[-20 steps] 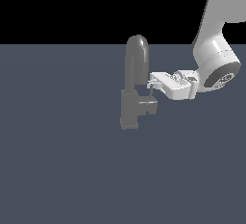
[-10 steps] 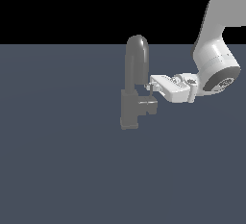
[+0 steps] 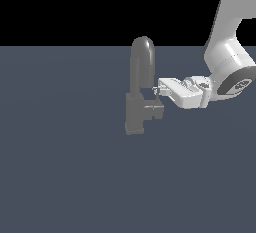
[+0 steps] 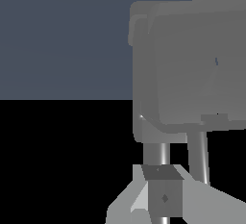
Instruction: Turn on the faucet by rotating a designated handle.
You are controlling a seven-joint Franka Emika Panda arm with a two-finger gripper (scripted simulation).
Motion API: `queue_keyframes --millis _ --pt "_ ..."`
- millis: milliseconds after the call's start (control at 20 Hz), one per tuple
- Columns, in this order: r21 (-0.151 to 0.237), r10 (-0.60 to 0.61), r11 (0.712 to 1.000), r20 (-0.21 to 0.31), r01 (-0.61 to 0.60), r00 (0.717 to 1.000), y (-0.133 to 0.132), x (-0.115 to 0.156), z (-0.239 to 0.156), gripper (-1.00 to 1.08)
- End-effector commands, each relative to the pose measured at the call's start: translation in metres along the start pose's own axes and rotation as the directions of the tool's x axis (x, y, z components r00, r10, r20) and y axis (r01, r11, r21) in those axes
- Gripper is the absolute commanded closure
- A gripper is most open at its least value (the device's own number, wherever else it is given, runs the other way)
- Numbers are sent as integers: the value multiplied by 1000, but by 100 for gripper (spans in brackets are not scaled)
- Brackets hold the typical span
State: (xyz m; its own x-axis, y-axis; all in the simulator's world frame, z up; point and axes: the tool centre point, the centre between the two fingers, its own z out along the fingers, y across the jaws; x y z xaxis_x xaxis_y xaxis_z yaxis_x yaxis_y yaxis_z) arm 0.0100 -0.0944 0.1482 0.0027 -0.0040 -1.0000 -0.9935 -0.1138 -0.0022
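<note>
The white robot arm [image 3: 227, 52] has moved a tiny bit farther from the faucet than it was a second ago, and its tip has dropped a little.

In the exterior view, the matte grey faucet with the tall fat arched spout [image 3: 141, 67] stands in the middle of the flat dark blue-grey floor [image 3: 60, 167]. The small grey blocky handle [image 3: 153, 110] sticks out of its base toward the exterior view's right. The white gripper [image 3: 156, 91] sits just above that handle, right beside the spout. I cannot tell if its fingers are apart or together.

In the wrist view, the grey faucet [image 4: 192, 69] fills much of the right half of the picture. One dark finger pad [image 4: 163, 196] shows very close up.
</note>
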Motion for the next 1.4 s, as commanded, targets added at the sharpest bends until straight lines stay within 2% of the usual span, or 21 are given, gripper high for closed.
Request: queue_keyframes --millis 0,300,400,1100,1150,1200,1350 --pt "-4 3 1000 4 -3 1000 9 -2 0 108" --pt "-4 4 1000 4 -4 1000 26 -6 0 108" --pt "0 -8 1000 -3 8 1000 18 -8 0 108" --pt "-4 3 1000 4 -3 1000 71 19 0 108" --pt "-4 3 1000 4 -3 1000 71 19 0 108" --pt "-5 -31 1000 -6 31 1000 57 5 0 108" --pt "-5 -21 1000 -3 21 1000 65 25 0 108"
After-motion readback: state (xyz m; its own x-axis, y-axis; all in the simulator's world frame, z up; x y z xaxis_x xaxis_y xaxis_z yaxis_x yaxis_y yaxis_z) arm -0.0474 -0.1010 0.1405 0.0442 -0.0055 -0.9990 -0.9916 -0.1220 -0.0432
